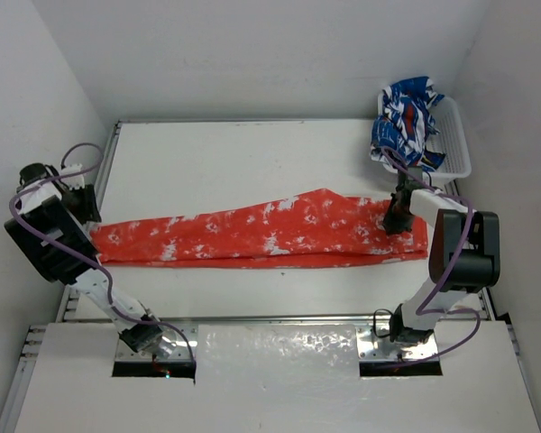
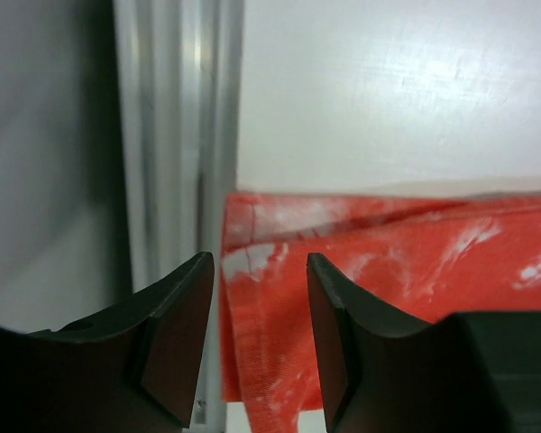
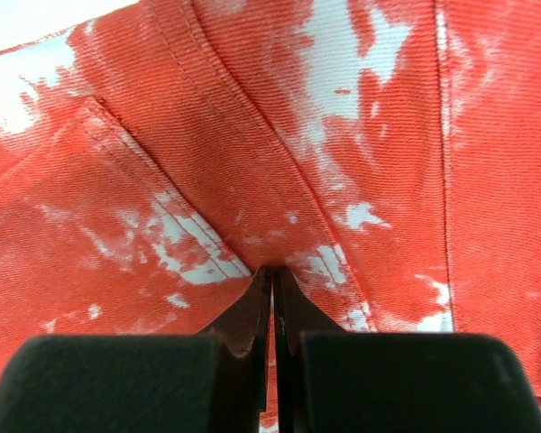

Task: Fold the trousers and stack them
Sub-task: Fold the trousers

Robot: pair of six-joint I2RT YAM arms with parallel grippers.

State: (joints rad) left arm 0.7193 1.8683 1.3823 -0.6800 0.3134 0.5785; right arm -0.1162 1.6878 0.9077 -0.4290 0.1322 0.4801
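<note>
The red-orange trousers (image 1: pixel 261 236) with white speckles lie stretched in a long band across the table, folded lengthwise. My left gripper (image 1: pixel 83 206) is open at the band's left end, by the table's left rail. In the left wrist view the leg hems (image 2: pixel 279 298) sit between and below my open fingers (image 2: pixel 257 271). My right gripper (image 1: pixel 398 216) is on the waist end at the right. In the right wrist view its jaws (image 3: pixel 272 275) are pressed together on a pinch of the red fabric (image 3: pixel 252 162).
A white basket (image 1: pixel 455 144) at the back right holds a blue, white and red patterned garment (image 1: pixel 406 122). A metal rail (image 2: pixel 171 135) runs along the table's left edge. White walls enclose the table on three sides.
</note>
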